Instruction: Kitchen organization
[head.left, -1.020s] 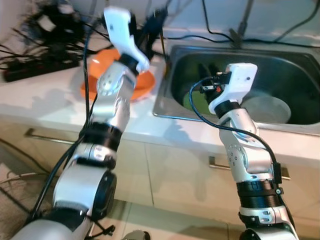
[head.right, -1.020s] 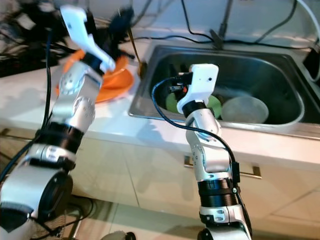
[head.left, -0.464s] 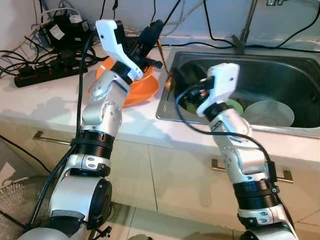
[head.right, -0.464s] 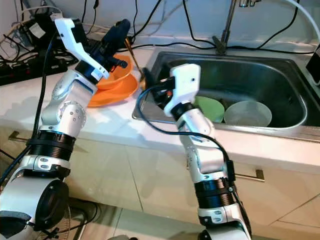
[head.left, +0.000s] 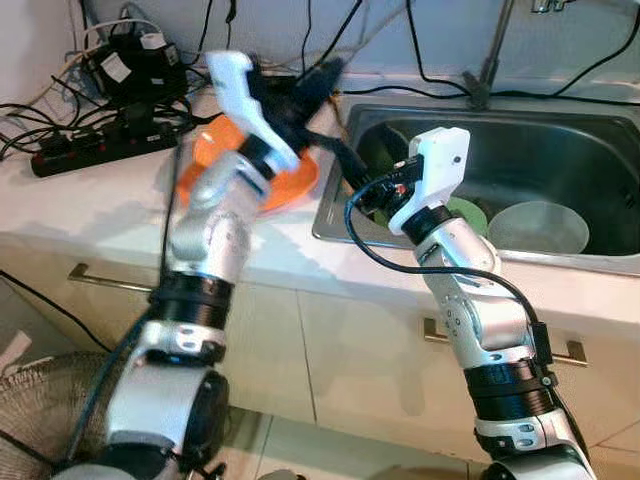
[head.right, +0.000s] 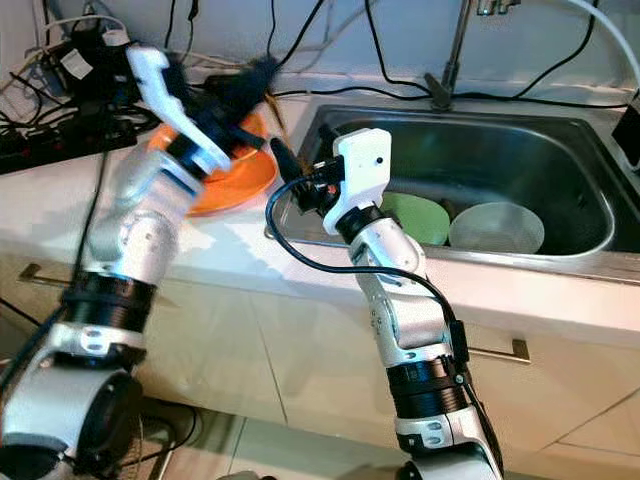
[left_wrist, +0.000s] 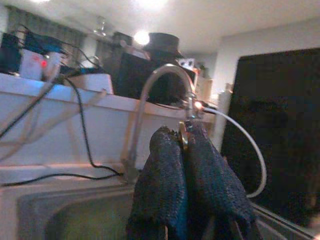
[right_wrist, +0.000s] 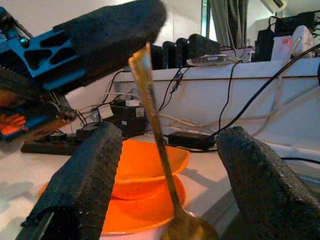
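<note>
Change: left claw (head.right: 262, 75) has swung right toward the sink since half a second ago; blurred in motion.
Spoon (right_wrist: 155, 135): gold, hanging bowl-down over the sink's left rim, handle pinched shut in the left claw.
Right claw (right_wrist: 165, 165): fingers spread wide around the spoon, not touching.
Orange bowl (right_wrist: 145, 162): on orange plate (head.right: 235, 180), desk left of sink (head.right: 560, 245).

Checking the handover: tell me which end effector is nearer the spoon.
Left. The left end effector is shut on the spoon's handle, holding it bowl-down beside the orange bowl. The right end effector is open with its fingers either side of the spoon, not touching.
</note>
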